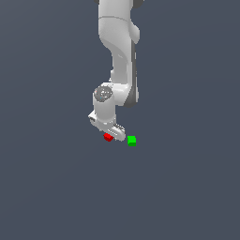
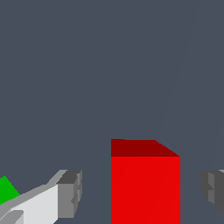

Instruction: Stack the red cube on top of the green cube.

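The red cube lies on the grey floor, partly under my white gripper. In the wrist view the red cube stands between my two fingers, with a gap on each side. The gripper is open around it and not touching it. The green cube sits on the floor just to the exterior view's right of the red cube, a small gap apart. Only a corner of the green cube shows in the wrist view, behind one finger.
The white arm comes down from the top of the exterior view. Plain dark grey floor lies all around the cubes.
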Motion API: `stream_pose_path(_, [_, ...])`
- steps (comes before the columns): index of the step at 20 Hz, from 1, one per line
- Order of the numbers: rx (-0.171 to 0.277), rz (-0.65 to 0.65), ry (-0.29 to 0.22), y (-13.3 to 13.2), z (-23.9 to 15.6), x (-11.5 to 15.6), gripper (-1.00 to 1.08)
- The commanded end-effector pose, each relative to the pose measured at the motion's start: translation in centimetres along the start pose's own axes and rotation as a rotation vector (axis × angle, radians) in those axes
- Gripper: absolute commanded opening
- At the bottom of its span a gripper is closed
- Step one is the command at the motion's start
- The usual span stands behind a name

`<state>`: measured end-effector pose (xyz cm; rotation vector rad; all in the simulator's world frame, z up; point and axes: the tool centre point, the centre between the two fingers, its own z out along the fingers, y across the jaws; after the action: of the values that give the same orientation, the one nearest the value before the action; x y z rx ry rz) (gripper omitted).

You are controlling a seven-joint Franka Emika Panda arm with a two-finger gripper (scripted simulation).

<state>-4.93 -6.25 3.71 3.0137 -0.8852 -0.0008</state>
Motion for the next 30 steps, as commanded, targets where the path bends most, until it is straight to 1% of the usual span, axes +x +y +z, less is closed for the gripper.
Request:
stream_pose_path(1, [0.000,0.001,0.000,0.0,1.0,0.0,1.00])
stream_pose_path(6, [0.001,0.002,0.000,0.0,1.7,0.0,1.00])
stream_pose_path(7, [0.001,0.002,0.000,0.0,1.7,0.0,-1.00])
stream_pose_path(21, [0.001,0.001,0.000,-0.1,1.2,0.0,-1.00])
stream_pose_path(26, [0.001,0.001,0.000,-0.1,-0.7,-0.1,-1.00])
stream_pose_path(30, [0.001,0.002,0.000,0.0,-3.3,-0.1,-1.00])
